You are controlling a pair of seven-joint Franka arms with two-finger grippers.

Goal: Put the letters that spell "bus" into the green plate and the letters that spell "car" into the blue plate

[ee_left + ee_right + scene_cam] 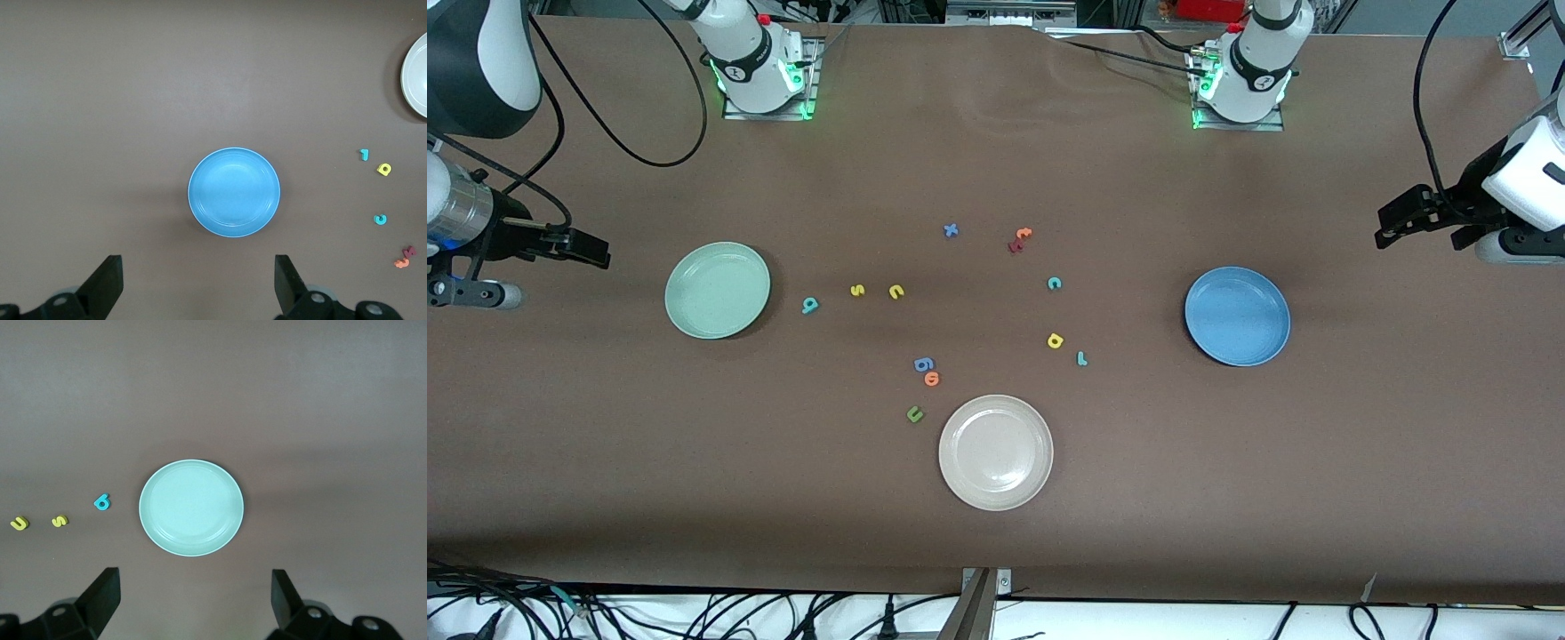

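Observation:
The green plate (pixel 717 290) lies toward the right arm's end of the table. Beside it in a row are the teal b (pixel 810 305), yellow s (pixel 857 290) and yellow u (pixel 896 291). The blue plate (pixel 1237 316) lies toward the left arm's end, with the teal c (pixel 1054 284), yellow a (pixel 1056 340) and teal r (pixel 1082 358) beside it. Both plates hold nothing. My right gripper (pixel 591 249) hangs open and empty over the table's end by the green plate (pixel 191 507). My left gripper (pixel 1392 222) hangs open and empty by the blue plate (pixel 233 192).
A beige-white plate (pixel 996 452) lies nearest the front camera, mid-table. Near it are a green u (pixel 914 413), an orange o (pixel 932 379) and a blue 6-like piece (pixel 924 364). A blue x (pixel 951 230) and red and orange letters (pixel 1020 239) lie nearer the bases.

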